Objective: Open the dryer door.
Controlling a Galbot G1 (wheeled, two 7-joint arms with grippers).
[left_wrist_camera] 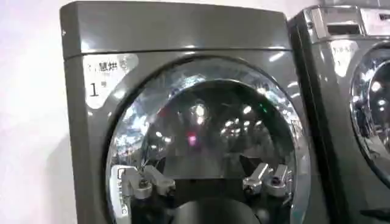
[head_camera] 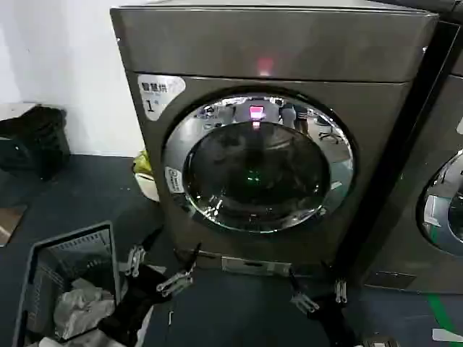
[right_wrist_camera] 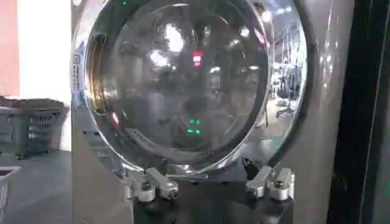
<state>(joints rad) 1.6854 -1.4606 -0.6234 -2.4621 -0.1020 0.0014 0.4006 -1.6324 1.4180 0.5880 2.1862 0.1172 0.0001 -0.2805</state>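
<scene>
Approach is the step in hand: the dryer door point(head_camera: 258, 163) sits flush and closed on the dryer point(head_camera: 217, 43). Both claws hang low before it, left claw point(head_camera: 155, 271) and right claw point(head_camera: 319, 296) spread wide and empty. Next, one must reach the chrome rim's edge and pull.

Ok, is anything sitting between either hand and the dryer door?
Nothing visible. The left hand and right hand, both open, hang low before the dryer, with only bare floor between them and the closed dryer door. The laundry basket sits off left.
</scene>
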